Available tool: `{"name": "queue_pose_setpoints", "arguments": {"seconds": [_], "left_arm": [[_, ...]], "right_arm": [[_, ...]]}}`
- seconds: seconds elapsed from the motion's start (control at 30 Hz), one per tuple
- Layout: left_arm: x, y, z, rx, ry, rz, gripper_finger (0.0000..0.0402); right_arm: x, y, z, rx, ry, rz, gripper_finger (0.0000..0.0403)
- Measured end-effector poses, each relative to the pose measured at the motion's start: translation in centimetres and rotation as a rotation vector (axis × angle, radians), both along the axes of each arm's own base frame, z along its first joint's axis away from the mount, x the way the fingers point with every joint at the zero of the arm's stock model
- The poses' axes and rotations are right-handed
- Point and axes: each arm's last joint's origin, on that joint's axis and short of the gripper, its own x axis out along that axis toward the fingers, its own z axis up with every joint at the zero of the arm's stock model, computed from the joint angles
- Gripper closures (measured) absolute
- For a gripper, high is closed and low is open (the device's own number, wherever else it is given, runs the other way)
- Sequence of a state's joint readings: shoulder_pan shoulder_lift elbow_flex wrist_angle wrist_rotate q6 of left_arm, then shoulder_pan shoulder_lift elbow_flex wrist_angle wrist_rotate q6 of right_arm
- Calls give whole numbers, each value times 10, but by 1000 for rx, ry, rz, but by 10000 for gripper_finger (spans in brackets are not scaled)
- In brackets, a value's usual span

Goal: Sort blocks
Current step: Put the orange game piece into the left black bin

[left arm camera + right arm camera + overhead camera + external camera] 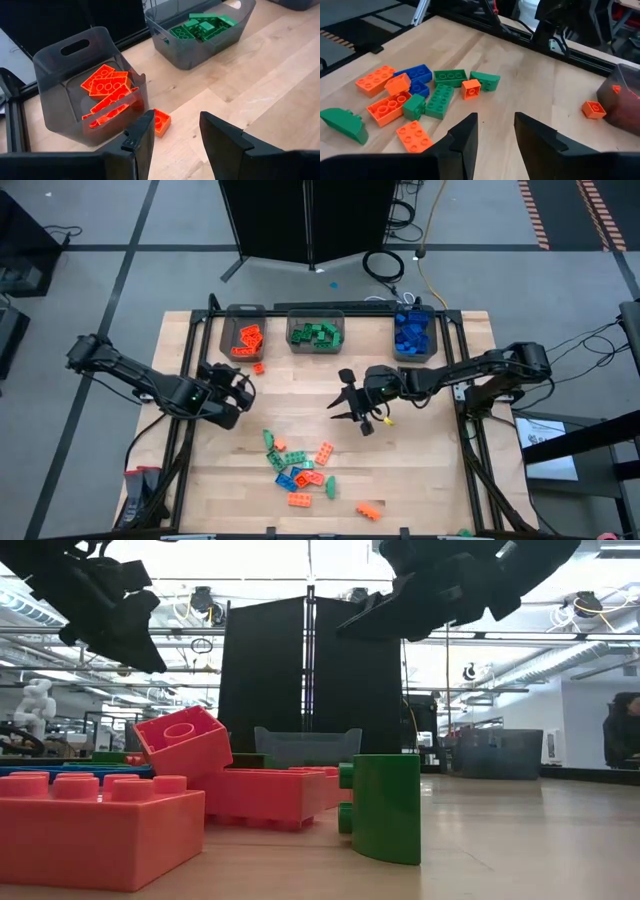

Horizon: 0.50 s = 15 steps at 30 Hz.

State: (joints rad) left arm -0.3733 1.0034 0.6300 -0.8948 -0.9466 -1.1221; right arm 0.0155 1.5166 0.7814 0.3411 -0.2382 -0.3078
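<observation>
Sorting partly done: orange bin (pixel 243 337), green bin (pixel 316 331) and blue bin (pixel 412 333) along the far edge of the bench (pixel 420 470) each hold matching blocks, while a mixed pile (pixel 300 465) of orange, green and blue blocks lies loose near the front, one orange block (pixel 369 509) apart from it. A stray orange block (pixel 161 121) sits on the bench just beside the orange bin, not in it.

Left pincer (pixel 240 388) near the orange bin, fingers parted, nothing between them. Right pincer (pixel 352 406) above mid-bench, between bins and pile, fingers (pixel 462 135) moderately apart and empty.

Risks, judged from here: reaching for the stray could nudge the bin wall or push the block along the bench, given how close the two sit. Blocks in the pile touch and overlap, so closing on one could drag or scatter neighbours, or lift two at once. Both arms work the middle of the bench, so crossing paths could bring contact.

Left wrist view shows the stray lying outside the bin; the high view and right wrist view show it too. Right wrist view separates individual blocks in the pile. Low view shows blocks up close but hides the layout and the openings of both pincers.
</observation>
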Motion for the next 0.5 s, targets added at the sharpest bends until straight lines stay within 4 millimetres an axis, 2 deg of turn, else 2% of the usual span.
{"name": "queue_pose_setpoints", "arguments": {"seconds": [0.23, 0.5], "left_arm": [[4, -2, -5, 13, 36, 0, 241], [5, -2, -6, 14, 38, -1, 241]], "right_arm": [[-1, 1, -4, 7, 48, 14, 267], [-1, 5, -3, 16, 39, 34, 182]]}}
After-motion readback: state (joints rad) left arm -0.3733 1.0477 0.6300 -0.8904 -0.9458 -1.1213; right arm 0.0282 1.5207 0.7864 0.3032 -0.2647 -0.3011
